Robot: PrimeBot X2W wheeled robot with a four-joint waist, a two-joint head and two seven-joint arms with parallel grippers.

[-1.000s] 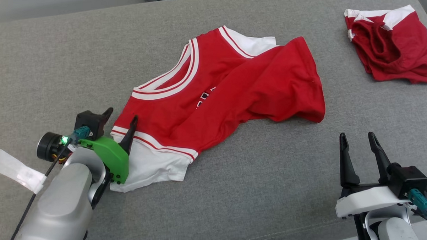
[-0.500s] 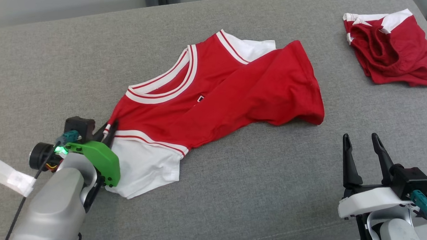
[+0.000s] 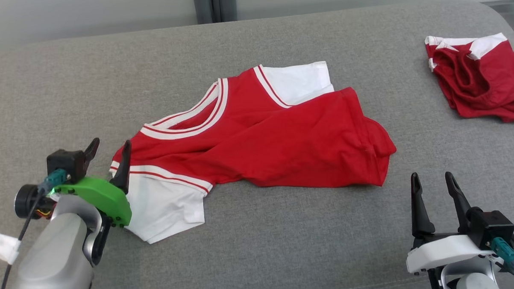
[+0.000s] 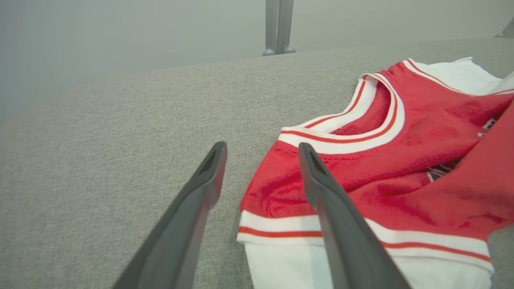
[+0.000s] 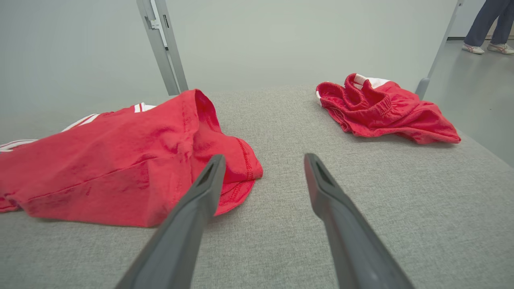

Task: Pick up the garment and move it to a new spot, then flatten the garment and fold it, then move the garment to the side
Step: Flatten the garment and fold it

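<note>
Left gripper (image 3: 111,143) at 8 o'clock of jersey (image 3: 261,140), fingers wide astride sleeve edge (nothing held); right gripper (image 3: 432,176) at 4 o'clock, wide.

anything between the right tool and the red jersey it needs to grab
Nothing visible. Only bare grey cushion separates the open right tool from the jersey and its near hem. The red shorts lie at the far right corner, off that path.

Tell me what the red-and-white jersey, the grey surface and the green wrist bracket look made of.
Red-and-white jersey: soft matte knit, probably cotton blend; it creases limply. Grey surface: coarse woven upholstery, flecked weave visible. Green bracket: rigid plastic, smooth satin; possibly printed.
</note>
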